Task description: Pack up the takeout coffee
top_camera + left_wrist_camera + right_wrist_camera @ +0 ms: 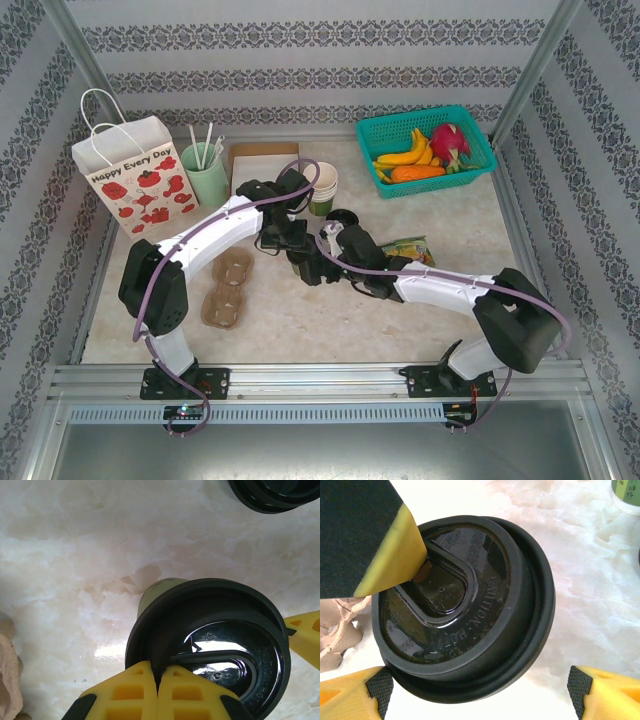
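Coffee cup: dark green side, glossy black round lid w/ raised letters, upright near bench centre. Left gripper pressed together, tip touching lid top. Right gripper spread wide, fingers either side of lid.

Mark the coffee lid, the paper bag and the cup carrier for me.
coffee lid (485, 622), right wrist view, embossed top face.
paper bag (140, 185), top external view, printed front.
cup carrier (222, 303), top external view, one pulp well.
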`<state>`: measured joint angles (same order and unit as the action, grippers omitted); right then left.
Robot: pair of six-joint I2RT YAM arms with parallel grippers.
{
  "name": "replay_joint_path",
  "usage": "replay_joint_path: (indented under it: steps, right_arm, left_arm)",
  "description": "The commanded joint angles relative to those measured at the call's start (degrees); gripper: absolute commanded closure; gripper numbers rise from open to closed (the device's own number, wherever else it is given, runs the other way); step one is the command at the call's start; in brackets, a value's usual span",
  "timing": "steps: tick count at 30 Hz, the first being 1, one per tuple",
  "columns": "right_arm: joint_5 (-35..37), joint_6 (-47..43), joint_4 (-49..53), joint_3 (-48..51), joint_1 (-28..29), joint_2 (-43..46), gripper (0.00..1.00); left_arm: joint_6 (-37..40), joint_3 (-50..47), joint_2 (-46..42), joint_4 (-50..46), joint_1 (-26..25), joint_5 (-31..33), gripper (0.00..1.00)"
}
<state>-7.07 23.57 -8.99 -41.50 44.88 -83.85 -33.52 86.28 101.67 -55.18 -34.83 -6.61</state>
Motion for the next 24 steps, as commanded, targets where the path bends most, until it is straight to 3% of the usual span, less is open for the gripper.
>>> replay_joint_path:
  steps: [1, 10, 16, 24]
  right_arm:
    - [3.21, -1.21, -1.75, 1.11, -0.40, 1.94, 0.08]
    - [6.06, -1.26, -1.73, 0.42, -0.42, 0.10, 0.09]
    - [9.57, -1.01, 0.05, 5.06, -0.32, -3.88, 0.14]
    - [1.27, 4.20, 2.46, 3.38, -3.00, 3.73, 0.13]
  left_arm:
    - [-0.94, -3.11, 5.36, -3.37, -0.50, -1.40, 1.00]
    - [-0.55, -2.99, 5.09, -2.92, -0.50, -2.22, 1.00]
    - [-1.58, -8.29, 5.98, -0.89, -0.55, -6.55, 1.00]
    - [-0.92, -5.69, 6.24, -2.90, -0.43, -1.41, 1.00]
